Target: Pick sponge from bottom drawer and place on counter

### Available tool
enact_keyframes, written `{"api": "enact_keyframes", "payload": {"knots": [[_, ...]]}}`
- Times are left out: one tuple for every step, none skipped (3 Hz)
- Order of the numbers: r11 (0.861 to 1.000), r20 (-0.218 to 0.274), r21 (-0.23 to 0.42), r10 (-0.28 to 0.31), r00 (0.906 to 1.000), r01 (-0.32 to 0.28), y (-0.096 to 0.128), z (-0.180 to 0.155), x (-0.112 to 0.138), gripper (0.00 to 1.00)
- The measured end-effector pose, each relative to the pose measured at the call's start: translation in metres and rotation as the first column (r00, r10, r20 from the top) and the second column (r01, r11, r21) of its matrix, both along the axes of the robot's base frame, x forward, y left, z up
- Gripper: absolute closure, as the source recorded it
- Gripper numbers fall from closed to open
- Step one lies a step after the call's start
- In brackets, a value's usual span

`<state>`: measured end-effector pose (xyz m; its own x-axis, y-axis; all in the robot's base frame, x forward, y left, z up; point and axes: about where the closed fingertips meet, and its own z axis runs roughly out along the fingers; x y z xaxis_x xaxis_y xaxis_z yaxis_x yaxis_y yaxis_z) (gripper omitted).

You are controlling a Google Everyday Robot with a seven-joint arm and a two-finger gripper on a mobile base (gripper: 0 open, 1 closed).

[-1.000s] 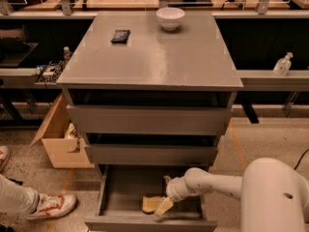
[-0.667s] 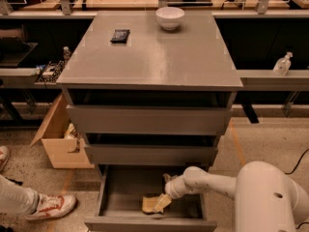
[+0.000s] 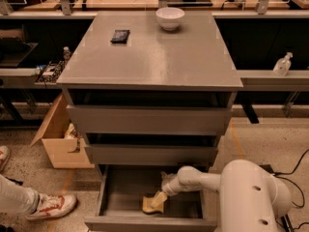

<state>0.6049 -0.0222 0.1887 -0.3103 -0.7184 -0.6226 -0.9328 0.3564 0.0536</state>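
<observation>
The bottom drawer point(image 3: 115, 193) of the grey cabinet is pulled open. The pale-yellow sponge point(image 3: 147, 207) lies on its floor near the front middle. My gripper point(image 3: 158, 200) reaches down into the drawer from the right on the white arm point(image 3: 203, 180) and sits right over the sponge's right end, touching or nearly touching it. The gripper hides part of the sponge. The counter point(image 3: 154, 57) is the cabinet's flat grey top, above the two upper drawers, which stand slightly out.
A white bowl point(image 3: 170, 18) and a small black packet point(image 3: 120, 36) sit at the back of the counter. An open cardboard box point(image 3: 57, 141) stands left of the cabinet. A person's leg and shoe point(image 3: 50, 206) are at the lower left. A bottle point(image 3: 282, 65) stands on the right shelf.
My gripper has stayed in the bottom drawer and edged slightly left over the sponge. The sponge has not visibly moved.
</observation>
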Motion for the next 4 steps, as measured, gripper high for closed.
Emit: {"api": "enact_keyframes", "payload": {"knots": [[1.000,0.003,-0.026,-0.011,0.9999,0.011,0.001,-0.016,0.001,0.00],[0.999,0.006,-0.042,-0.008,1.0000,0.008,0.005,-0.032,0.000,0.00],[0.999,-0.001,-0.046,0.000,1.0000,0.000,0.009,-0.046,-0.004,0.00],[0.999,-0.013,-0.048,0.010,0.9999,-0.011,0.013,-0.058,-0.009,0.00]]}}
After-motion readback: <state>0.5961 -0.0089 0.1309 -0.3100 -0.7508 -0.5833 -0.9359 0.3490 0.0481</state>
